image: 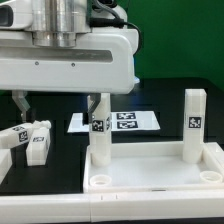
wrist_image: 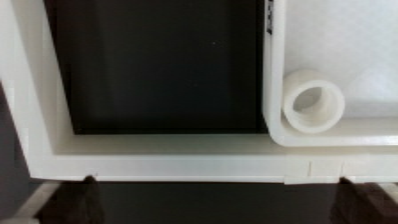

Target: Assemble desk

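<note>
Fingers spread wide, I grip nothing. Just below them the desk top lies rim-up on the bench, two legs standing in its corners, both well away from my tips.

White desk top and its two standing legs, all plain white save a small black-and-white square tag on each leg, seen against a matt black table and a deep green backdrop. The loose legs are the same white with the same black-and-white tags, while the marker board is white, printed with black square patterns. The gripper is glossy white in its body, under a silver-grey cylinder, with dark brownish-black fingers
</note>
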Robot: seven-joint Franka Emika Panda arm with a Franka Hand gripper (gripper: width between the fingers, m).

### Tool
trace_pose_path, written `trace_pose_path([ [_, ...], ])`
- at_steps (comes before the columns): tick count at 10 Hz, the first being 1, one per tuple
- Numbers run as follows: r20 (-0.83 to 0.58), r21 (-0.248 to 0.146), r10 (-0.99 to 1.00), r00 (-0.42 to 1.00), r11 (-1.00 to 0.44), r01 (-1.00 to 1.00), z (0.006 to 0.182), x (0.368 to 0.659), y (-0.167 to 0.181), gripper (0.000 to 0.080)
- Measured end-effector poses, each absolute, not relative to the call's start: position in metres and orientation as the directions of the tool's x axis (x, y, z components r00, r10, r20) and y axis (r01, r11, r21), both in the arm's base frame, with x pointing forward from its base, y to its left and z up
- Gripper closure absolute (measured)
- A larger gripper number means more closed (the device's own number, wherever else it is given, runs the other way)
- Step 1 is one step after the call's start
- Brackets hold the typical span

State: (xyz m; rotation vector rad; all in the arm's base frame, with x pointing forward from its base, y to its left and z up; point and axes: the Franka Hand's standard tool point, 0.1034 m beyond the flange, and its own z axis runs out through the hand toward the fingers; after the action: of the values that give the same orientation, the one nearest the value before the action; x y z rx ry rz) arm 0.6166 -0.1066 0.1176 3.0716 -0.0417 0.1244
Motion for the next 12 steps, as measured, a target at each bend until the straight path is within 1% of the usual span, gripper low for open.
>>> trace_pose_path([
  [1,0.031,0.039,-0.036,0.999,-0.999,-0.038,0.114,0.606,-0.120,0.0151],
  [2,0.003,0.032,-0.049,0.999,-0.998,-0.049,0.115,0.602,-0.126,0.0151],
  [3,-0.095,0.005,-0.041,0.995,-0.999,-0.041,0.116,0.593,-0.118,0.0151],
  [4,-0.160,-0.005,-0.058,0.985,-0.998,-0.059,0.116,0.593,-0.116,0.0151],
  [5,-0.240,-0.009,-0.087,0.967,-0.996,-0.092,0.115,0.592,-0.114,0.0151],
  [7,-0.348,-0.021,-0.077,0.934,-0.996,-0.089,0.112,0.589,-0.110,0.0151],
  [10,-0.565,-0.044,-0.063,0.822,-0.993,-0.106,0.109,0.574,-0.109,0.0151],
  [11,-0.583,-0.045,-0.055,0.810,-0.994,-0.101,0.106,0.576,-0.109,0.0151],
  [12,-0.636,-0.051,-0.050,0.770,-0.993,-0.107,0.107,0.568,-0.107,0.0151],
])
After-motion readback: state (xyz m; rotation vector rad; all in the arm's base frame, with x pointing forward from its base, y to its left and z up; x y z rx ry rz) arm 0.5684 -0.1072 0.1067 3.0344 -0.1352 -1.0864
